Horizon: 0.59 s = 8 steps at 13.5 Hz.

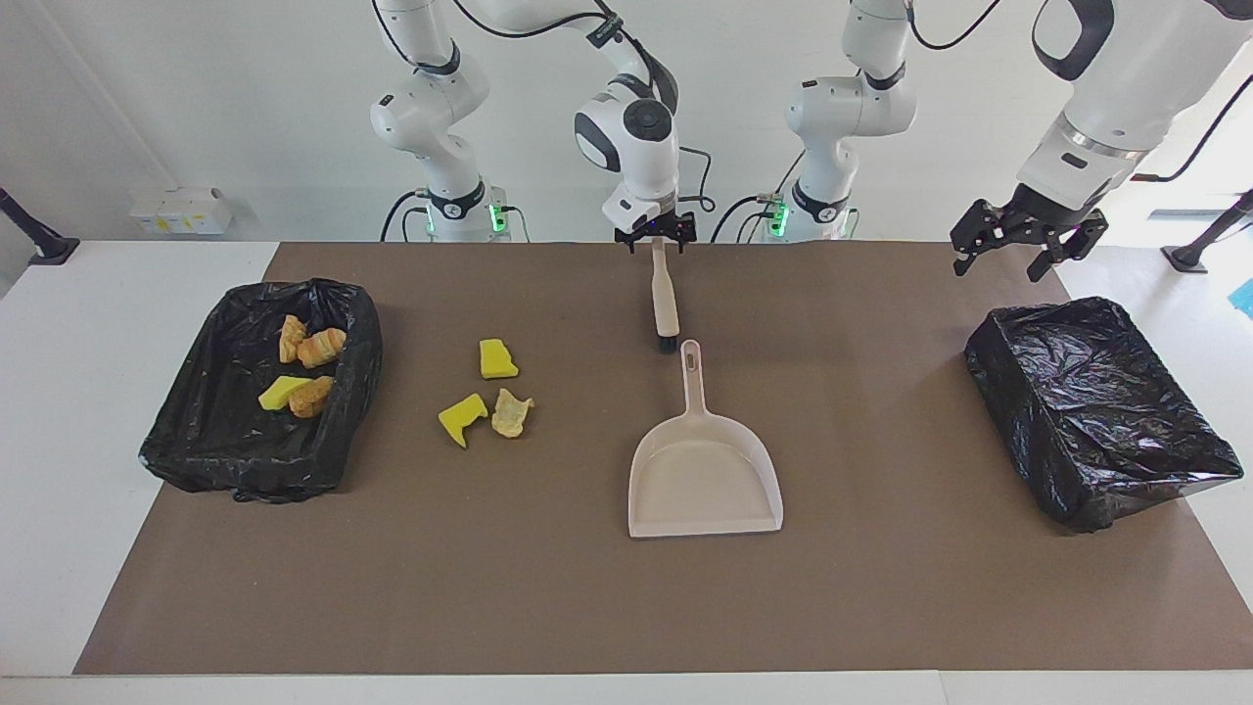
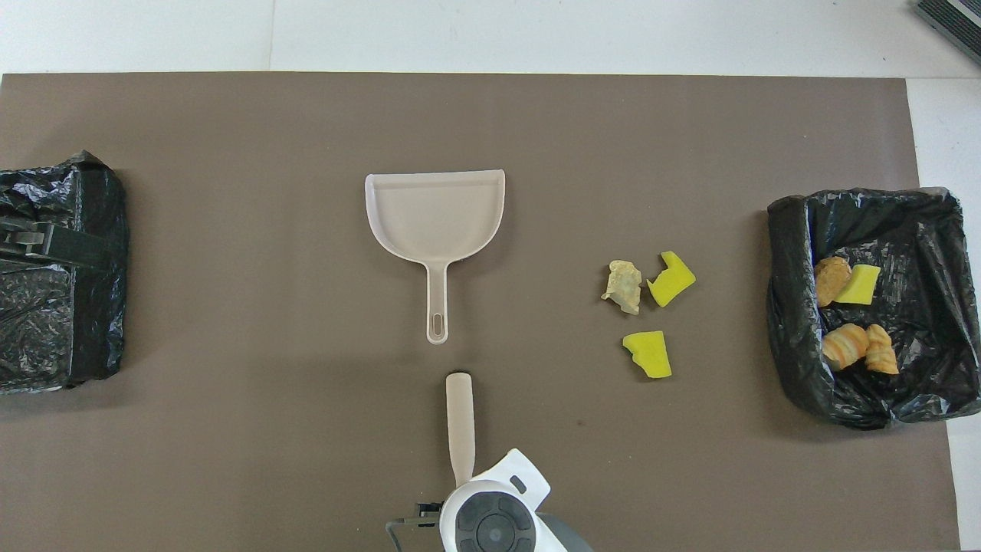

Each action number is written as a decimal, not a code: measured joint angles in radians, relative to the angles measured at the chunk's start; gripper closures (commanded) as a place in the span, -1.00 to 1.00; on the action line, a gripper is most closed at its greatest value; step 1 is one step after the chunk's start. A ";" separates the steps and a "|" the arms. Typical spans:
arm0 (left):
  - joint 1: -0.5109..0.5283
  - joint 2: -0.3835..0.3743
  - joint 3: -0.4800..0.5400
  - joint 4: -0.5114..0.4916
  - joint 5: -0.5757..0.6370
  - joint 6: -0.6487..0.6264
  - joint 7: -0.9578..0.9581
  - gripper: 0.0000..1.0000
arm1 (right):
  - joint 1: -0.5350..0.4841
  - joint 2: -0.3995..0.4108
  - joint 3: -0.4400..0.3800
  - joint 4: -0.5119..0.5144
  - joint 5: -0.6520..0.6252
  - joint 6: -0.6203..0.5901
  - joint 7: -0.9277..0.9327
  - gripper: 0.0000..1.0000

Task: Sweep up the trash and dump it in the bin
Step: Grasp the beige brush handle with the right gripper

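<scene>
Three loose scraps of trash lie on the brown mat: a yellow chunk (image 1: 497, 359) (image 2: 650, 354), a second yellow chunk (image 1: 462, 418) (image 2: 671, 278) and a tan piece (image 1: 511, 412) (image 2: 623, 286). Several more scraps (image 1: 305, 364) (image 2: 847, 307) lie in the black-lined bin (image 1: 245, 470) (image 2: 789, 307) at the right arm's end. The beige brush (image 1: 665, 304) (image 2: 460, 418) lies flat, its bristles pointing at the beige dustpan's (image 1: 705, 480) (image 2: 437, 211) handle. My right gripper (image 1: 656, 237) is open, low at the brush handle's end, with a finger on each side. My left gripper (image 1: 1008, 266) (image 2: 31, 241) hangs open.
A second black-lined bin (image 1: 1096, 411) (image 2: 69, 307) stands at the left arm's end of the table, partly under the left gripper in the overhead view. The brown mat (image 1: 881, 587) covers most of the white table.
</scene>
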 measured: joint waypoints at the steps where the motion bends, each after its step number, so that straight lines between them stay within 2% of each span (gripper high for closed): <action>1: 0.000 0.000 -0.001 0.000 0.000 0.000 -0.002 -1.00 | 0.000 0.000 0.000 0.000 0.000 0.000 0.000 0.41; 2: 0.000 0.000 -0.003 0.000 0.000 -0.001 -0.003 -1.00 | 0.000 0.000 0.000 0.000 0.000 0.000 0.000 0.99; 8: 0.000 0.000 -0.006 -0.001 0.000 -0.002 -0.003 -1.00 | -0.011 0.002 -0.007 0.005 0.004 0.000 0.004 1.00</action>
